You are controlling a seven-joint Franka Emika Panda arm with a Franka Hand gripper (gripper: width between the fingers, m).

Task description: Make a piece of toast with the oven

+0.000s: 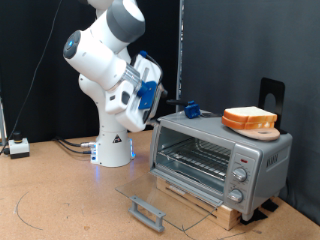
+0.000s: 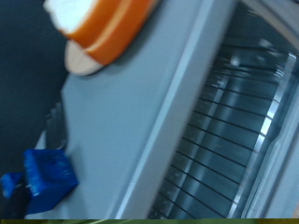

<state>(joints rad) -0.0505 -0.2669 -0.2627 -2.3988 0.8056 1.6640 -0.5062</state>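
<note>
The silver oven [image 1: 262, 150] stands on a wooden base at the exterior view's right. Its glass door [image 1: 165, 195] hangs open and flat, and the wire rack [image 1: 195, 158] inside is bare. Two stacked slices of toast [image 1: 250, 117] lie on a round wooden board [image 1: 265, 131] on the oven's roof. My gripper [image 1: 188, 105] reaches over the roof's left end, apart from the toast, with nothing seen in it. The wrist view shows the toast [image 2: 103, 21], the board [image 2: 82, 62], the grey oven roof [image 2: 131, 121], the rack [image 2: 229, 131] and a blue piece [image 2: 47, 177] lying on the roof.
The door's bar handle [image 1: 148, 212] juts out low over the table [image 1: 60, 195]. Two knobs [image 1: 238, 178] sit on the oven's right panel. A black stand [image 1: 272, 98] rises behind the oven. Cables and a small box [image 1: 17, 147] lie at the far left.
</note>
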